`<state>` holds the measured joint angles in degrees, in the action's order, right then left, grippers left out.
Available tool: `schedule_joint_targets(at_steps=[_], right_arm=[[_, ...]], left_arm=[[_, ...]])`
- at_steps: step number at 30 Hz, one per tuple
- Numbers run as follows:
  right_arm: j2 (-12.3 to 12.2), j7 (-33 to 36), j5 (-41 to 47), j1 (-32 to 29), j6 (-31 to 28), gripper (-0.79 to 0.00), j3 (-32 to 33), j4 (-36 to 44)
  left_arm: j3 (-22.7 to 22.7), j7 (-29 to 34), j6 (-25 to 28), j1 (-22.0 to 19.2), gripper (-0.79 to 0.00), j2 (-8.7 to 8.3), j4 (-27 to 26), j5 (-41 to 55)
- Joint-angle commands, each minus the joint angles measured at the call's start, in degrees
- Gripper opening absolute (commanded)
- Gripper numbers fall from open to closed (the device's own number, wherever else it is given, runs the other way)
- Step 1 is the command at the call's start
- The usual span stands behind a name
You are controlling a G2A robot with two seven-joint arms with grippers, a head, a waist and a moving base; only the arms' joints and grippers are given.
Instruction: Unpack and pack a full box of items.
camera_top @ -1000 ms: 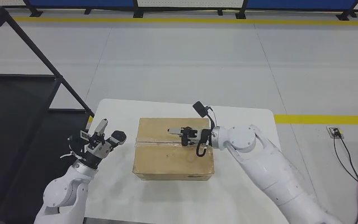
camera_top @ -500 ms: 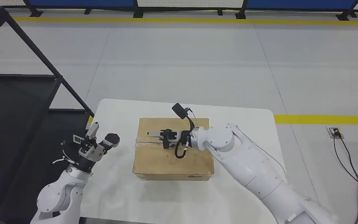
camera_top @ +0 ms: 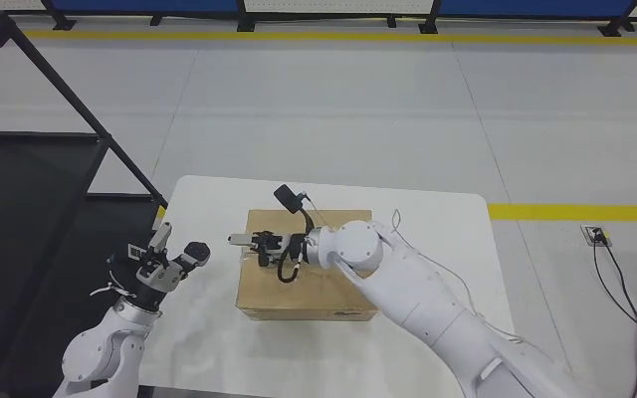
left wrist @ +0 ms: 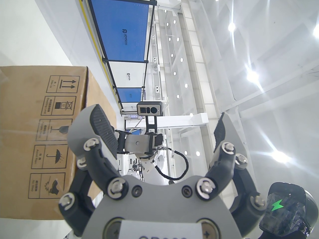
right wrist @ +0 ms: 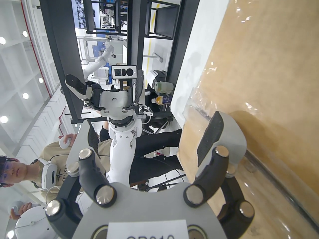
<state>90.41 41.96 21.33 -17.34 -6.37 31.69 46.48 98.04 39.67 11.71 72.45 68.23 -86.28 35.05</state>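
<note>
A closed brown cardboard box (camera_top: 338, 289) sits on a white table (camera_top: 428, 214), grey floor (camera_top: 328, 109) beyond. Right gripper (camera_top: 249, 240) at the box's taped top, left gripper (camera_top: 177, 244) beside the box — both spread wide. The left wrist view shows the box's printed side.

Bright hall; ceiling lamps (left wrist: 252, 76) flare into streaks.

Layout of the table. The box (camera_top: 289, 296) sat on the middle of the table (camera_top: 438, 229). The right gripper (camera_top: 242, 240) lay over the left edge of the box's top. The left gripper (camera_top: 177, 244) hung to the left of the box, well apart from it, above the table's left border. A rack (camera_top: 60, 199) stood farther left, beside the table.
</note>
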Motion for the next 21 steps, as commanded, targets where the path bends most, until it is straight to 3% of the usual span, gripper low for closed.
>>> schedule_joint_targets(at_steps=[1,12,21], right_arm=[[1.08,-0.35,0.80,0.43,-0.21,0.000,-0.42,-1.52],[5.94,5.26,1.92,3.14,-2.47,0.000,-2.43,-9.52],[5.94,11.25,0.55,4.47,-5.58,0.000,-0.36,-13.32]], left_arm=[[-0.09,0.18,-0.03,-0.15,0.000,-0.05,0.20,0.03],[-1.01,0.86,-0.66,-1.26,0.000,-0.27,1.27,0.00],[-2.66,0.84,-1.55,-3.01,0.000,-0.39,1.56,-0.99]])
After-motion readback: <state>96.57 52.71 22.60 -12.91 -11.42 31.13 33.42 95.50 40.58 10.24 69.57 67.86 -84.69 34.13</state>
